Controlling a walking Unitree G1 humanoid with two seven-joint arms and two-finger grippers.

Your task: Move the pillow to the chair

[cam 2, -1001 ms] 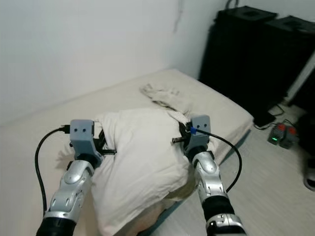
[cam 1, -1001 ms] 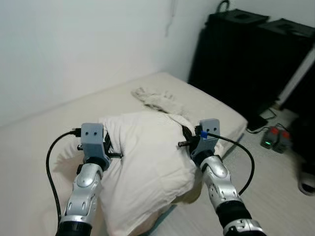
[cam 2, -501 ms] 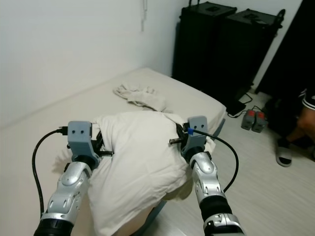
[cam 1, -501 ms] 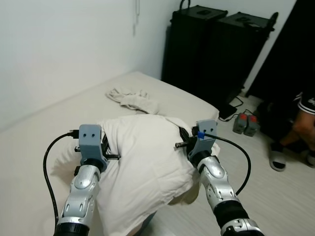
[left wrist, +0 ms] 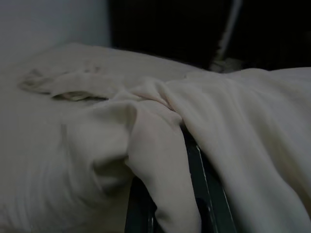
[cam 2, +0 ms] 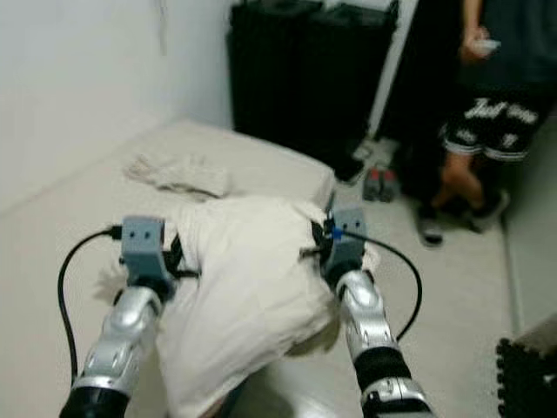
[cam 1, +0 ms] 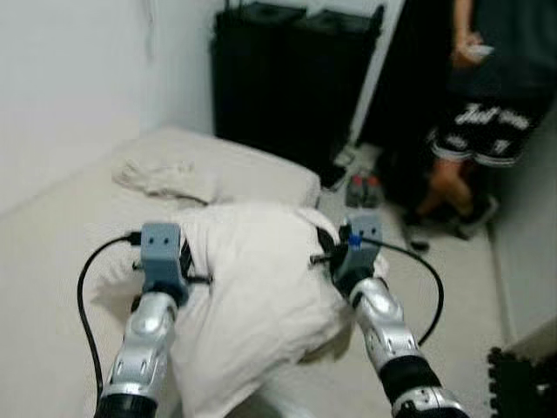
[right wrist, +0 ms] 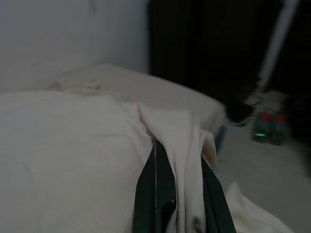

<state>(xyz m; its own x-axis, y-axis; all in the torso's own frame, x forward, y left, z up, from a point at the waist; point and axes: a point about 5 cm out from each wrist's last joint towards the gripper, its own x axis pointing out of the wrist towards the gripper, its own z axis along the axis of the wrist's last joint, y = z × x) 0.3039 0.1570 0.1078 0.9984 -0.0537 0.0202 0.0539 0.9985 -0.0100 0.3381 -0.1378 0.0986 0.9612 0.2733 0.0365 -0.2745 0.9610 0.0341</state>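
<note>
Carrying step: left tool and right tool each pinch the pillow, apparently clear of the bed; next, find the chair

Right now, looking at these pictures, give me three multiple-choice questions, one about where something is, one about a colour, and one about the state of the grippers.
1. Where is the pillow?
A. Held between the two grippers over the edge of the bed
B. Flat on the floor
C. On top of the black cases

2. What colour are the big cases against the wall?
A. White
B. Black
C. Red

3. What is the right gripper doing?
A. Hanging open
B. Pinching pillow fabric
C. Holding a bottle

Answers: 1 A, the left gripper and right gripper grip its sides. 2 B, they are dark throughout. 3 B, cloth is bunched between its fingers.
</note>
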